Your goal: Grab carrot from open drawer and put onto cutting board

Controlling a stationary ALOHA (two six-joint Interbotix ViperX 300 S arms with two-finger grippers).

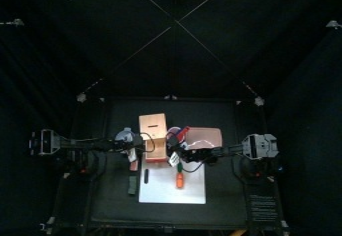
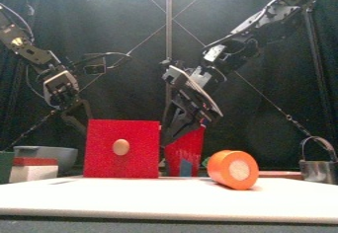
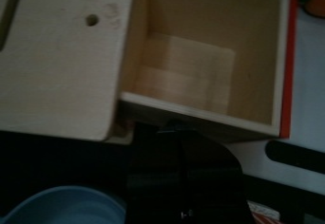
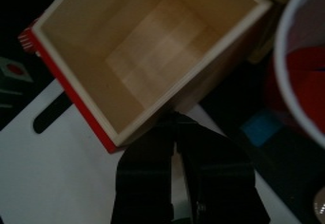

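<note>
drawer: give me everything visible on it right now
The drawer is pulled out of its light tan wooden unit and stands open, its bare wood inside empty in both wrist views. Its front panel is red with a round wooden knob. It sits partly over the back edge of the white cutting board. Both claws touch it.

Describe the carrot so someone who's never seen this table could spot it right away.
Find the white cutting board on the front half of the black table, seen from above. The carrot lies on it, just in front of the tan wooden drawer. It is a short orange stick, the only small bright orange thing on the white surface.
</note>
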